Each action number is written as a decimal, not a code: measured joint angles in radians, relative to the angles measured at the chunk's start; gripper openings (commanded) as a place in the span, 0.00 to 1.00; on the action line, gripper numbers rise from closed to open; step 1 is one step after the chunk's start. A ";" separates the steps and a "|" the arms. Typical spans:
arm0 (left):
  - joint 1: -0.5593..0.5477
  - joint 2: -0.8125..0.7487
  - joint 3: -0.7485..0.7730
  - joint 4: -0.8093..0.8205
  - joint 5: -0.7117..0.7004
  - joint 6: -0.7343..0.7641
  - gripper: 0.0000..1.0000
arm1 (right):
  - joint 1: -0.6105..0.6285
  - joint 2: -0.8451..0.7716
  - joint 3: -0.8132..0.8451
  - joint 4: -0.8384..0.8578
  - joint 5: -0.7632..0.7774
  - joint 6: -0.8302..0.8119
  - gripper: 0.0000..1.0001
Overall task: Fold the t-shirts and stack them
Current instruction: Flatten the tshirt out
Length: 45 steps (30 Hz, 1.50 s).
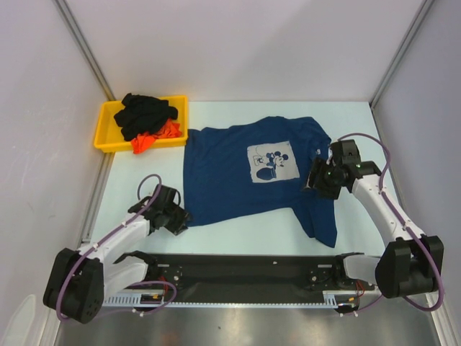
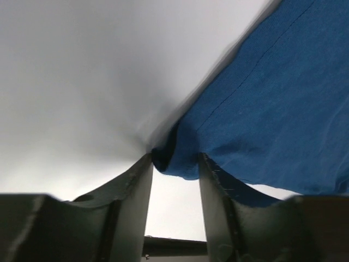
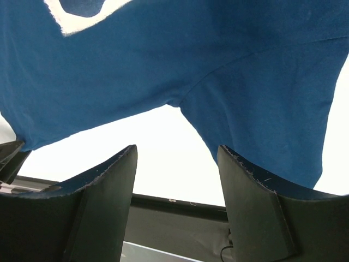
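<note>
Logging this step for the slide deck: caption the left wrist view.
Hem corner of the navy blue cloth t-shirt sits between the fingers of the left end effector.

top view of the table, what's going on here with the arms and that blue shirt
Two robot arms are working on a navy t-shirt spread print-up on the table. The left arm has the shirt's near left hem corner between its jaws; whether it is clamped is unclear. The right arm hovers with open jaws by the sleeve on its side, holding nothing. A black shirt and an orange-red shirt lie bunched in the yellow tray at the far left.
</note>
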 measured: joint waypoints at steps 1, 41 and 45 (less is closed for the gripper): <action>0.000 0.001 0.000 0.000 0.000 0.000 0.41 | -0.001 -0.003 0.000 0.000 0.000 0.000 0.66; 0.146 0.272 0.420 0.038 -0.091 0.816 0.00 | -0.124 0.021 -0.203 -0.278 0.010 0.117 0.43; 0.147 0.276 0.424 0.045 -0.052 0.821 0.00 | -0.124 0.023 -0.263 -0.262 0.037 0.180 0.41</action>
